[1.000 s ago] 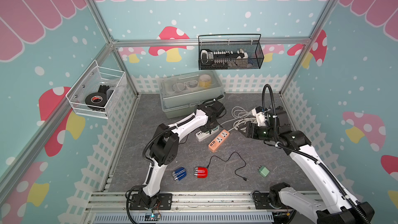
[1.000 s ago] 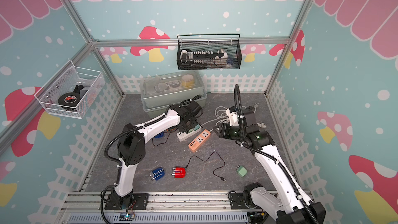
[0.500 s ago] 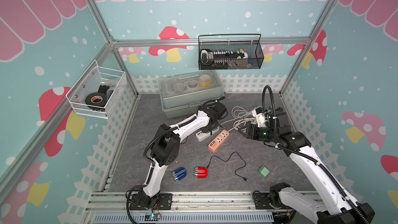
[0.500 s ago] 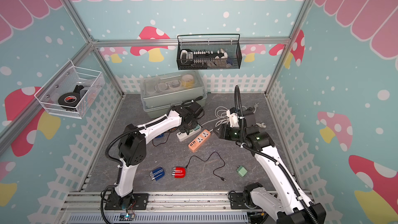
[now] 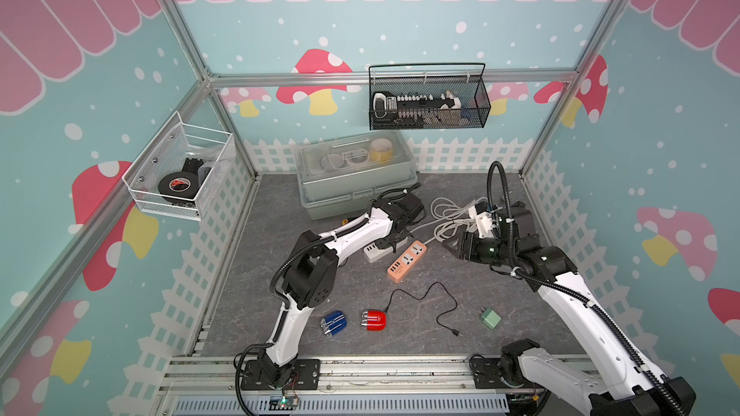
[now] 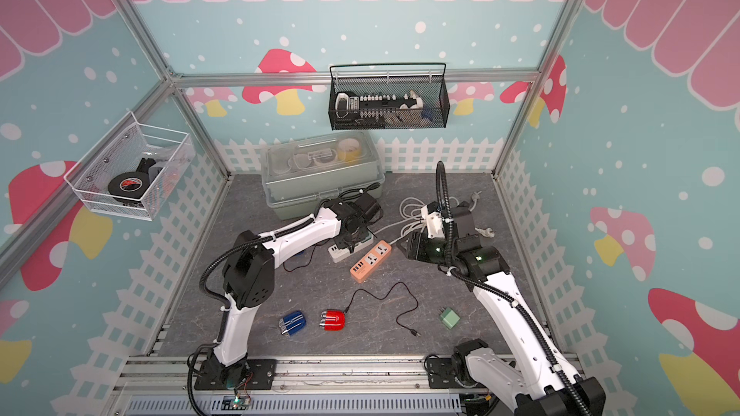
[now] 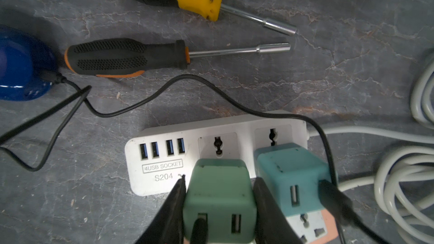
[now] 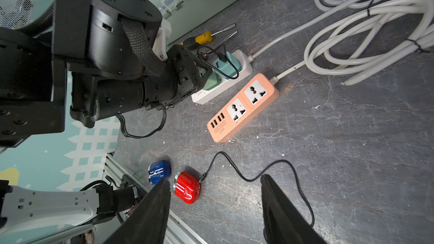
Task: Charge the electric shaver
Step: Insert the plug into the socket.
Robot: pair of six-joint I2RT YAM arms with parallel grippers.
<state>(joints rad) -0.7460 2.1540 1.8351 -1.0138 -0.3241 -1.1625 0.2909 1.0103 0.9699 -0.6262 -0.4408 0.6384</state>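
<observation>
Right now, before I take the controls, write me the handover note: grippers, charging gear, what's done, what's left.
Left gripper: shut on the green adapter, which stands at a socket of the white power strip; full seating can't be judged.
Right gripper: open, empty, hovering above the table.
Red shaver: near the front edge, black cable attached, its free plug loose on the table.
Done: a teal adapter sits in the white strip, its cable running toward a blue shaver.
Left, probably: release the green adapter, then plug the red shaver's loose end into it.
</observation>
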